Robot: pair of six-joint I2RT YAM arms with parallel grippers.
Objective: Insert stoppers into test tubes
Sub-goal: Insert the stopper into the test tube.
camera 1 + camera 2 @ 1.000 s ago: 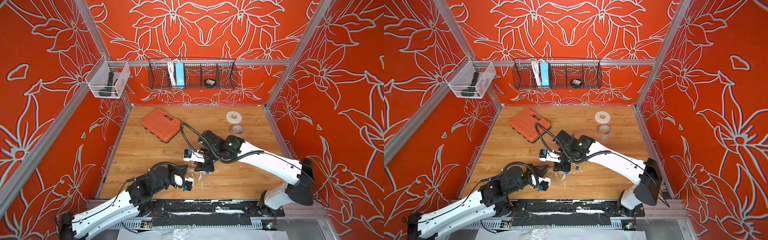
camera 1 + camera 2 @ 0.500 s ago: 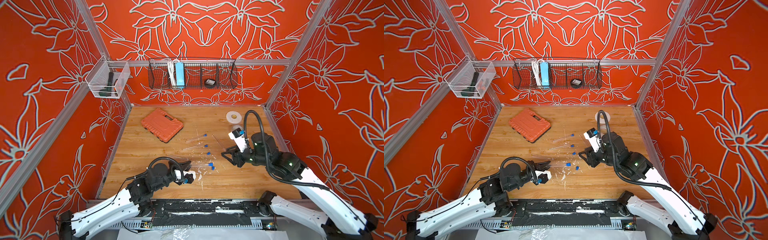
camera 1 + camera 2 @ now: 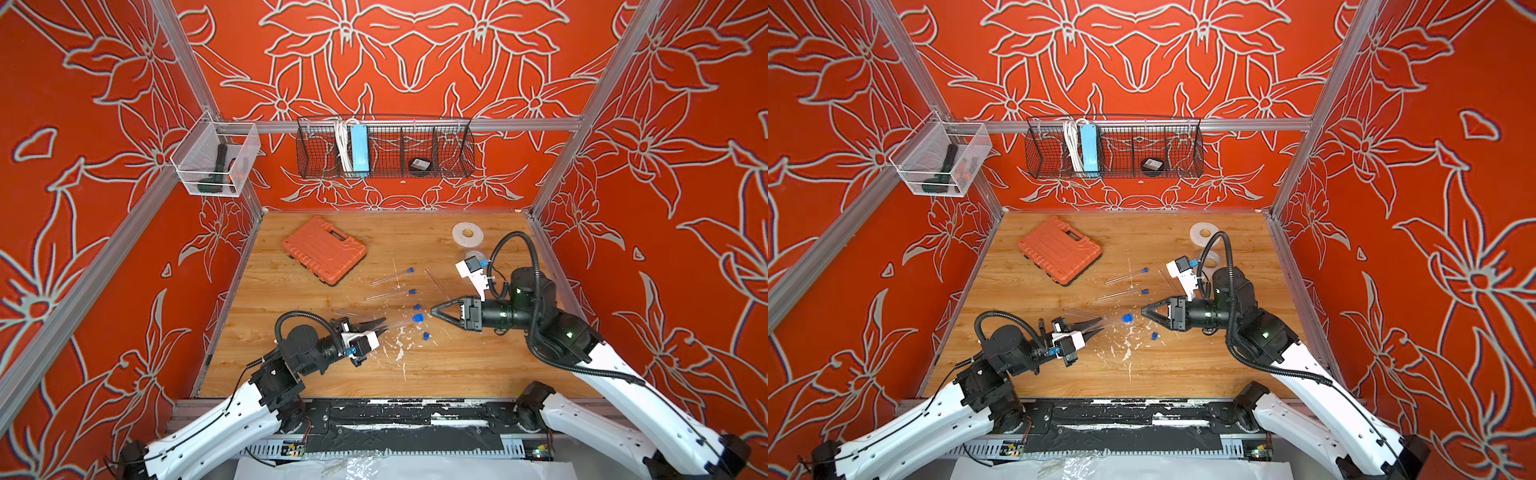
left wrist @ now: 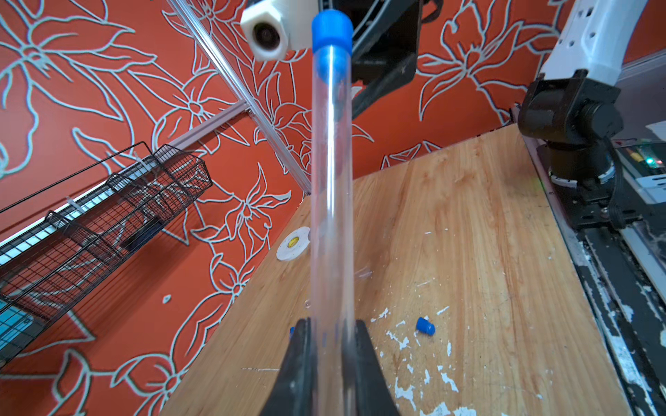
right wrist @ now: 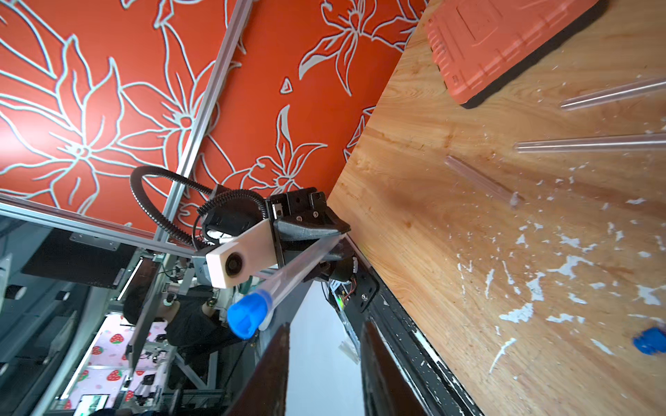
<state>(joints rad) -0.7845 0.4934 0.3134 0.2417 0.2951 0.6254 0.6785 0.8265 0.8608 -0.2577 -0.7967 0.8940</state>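
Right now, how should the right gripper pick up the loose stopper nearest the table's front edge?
Probably from above: the stopper lies on its side with room around it, so pinch across its round cap, leaving the plug end free.

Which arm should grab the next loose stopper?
Probably right: the right gripper is empty, jaws apart, close to the loose stoppers; the left gripper is shut on a stoppered test tube.
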